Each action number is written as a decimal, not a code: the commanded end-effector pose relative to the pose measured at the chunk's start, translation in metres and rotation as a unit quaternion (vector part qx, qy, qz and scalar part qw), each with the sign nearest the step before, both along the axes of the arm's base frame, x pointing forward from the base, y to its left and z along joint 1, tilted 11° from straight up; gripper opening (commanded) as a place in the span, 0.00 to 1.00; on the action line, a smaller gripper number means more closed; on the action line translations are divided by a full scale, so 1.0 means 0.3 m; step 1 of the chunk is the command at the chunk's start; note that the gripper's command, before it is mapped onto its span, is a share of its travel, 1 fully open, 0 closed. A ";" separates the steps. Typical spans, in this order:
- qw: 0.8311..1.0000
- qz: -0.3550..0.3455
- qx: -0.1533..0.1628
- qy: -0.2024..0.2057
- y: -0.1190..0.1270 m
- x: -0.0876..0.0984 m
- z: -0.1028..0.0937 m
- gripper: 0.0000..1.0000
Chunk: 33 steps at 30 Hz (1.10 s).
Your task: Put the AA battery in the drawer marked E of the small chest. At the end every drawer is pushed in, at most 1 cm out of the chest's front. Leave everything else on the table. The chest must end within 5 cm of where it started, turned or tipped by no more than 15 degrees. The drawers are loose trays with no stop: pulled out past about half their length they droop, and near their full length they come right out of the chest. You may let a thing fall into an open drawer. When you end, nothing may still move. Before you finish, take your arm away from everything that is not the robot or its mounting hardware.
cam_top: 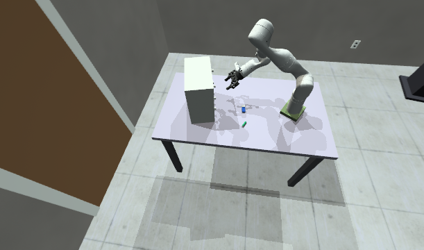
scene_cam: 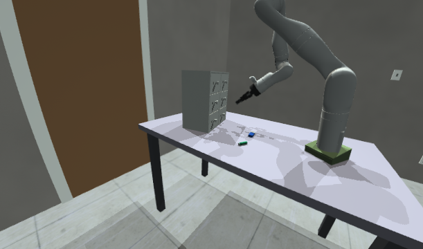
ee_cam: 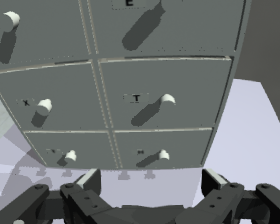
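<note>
The grey chest [cam_top: 198, 87] [scene_cam: 196, 100] stands at the table's left end, with several drawers in two columns, all pushed in. My gripper [cam_top: 231, 80] [scene_cam: 239, 101] [ee_cam: 151, 180] is open and empty. It hangs in the air a short way in front of the drawer fronts, pointing at them. The AA battery [cam_top: 244, 124] [scene_cam: 242, 143], a small green cylinder, lies on the table in front of the chest, well below the gripper and nearer the camera.
A small blue object [cam_top: 243, 109] [scene_cam: 251, 134] lies on the table near the battery. The arm's green base [cam_top: 293, 112] [scene_cam: 329, 152] sits toward the right side of the white table [cam_top: 267, 139] [scene_cam: 336, 194]. A brown door is beyond the chest.
</note>
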<state>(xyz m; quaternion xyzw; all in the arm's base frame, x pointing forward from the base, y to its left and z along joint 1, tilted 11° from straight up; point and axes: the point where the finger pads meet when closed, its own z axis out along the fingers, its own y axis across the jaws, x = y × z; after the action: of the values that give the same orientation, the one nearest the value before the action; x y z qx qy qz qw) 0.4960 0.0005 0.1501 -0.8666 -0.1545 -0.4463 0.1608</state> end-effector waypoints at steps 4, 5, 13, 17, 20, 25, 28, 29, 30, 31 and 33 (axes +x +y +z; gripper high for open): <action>1.000 0.008 -0.011 0.010 0.008 0.004 0.048 1.00; 1.000 0.009 -0.012 0.014 0.007 0.002 0.050 1.00; 0.999 0.013 -0.023 0.036 0.000 -0.009 0.062 1.00; 0.998 0.014 -0.030 0.050 -0.005 -0.015 0.070 1.00; 0.997 0.016 -0.034 0.060 -0.007 -0.020 0.075 1.00; 0.997 0.017 -0.039 0.070 -0.011 -0.025 0.081 1.00; 0.996 0.019 -0.042 0.079 -0.013 -0.029 0.085 1.00; 0.995 0.020 -0.044 0.082 -0.013 -0.031 0.087 1.00; 0.995 0.020 -0.045 0.085 -0.014 -0.032 0.088 1.00; 0.995 0.020 -0.047 0.088 -0.016 -0.034 0.090 1.00; 0.994 0.021 -0.050 0.094 -0.019 -0.036 0.093 1.00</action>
<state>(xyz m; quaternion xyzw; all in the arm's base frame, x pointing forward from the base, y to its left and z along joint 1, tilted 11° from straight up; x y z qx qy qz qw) 0.4823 -0.0078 0.1711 -0.9100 -0.1733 -0.3491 0.1412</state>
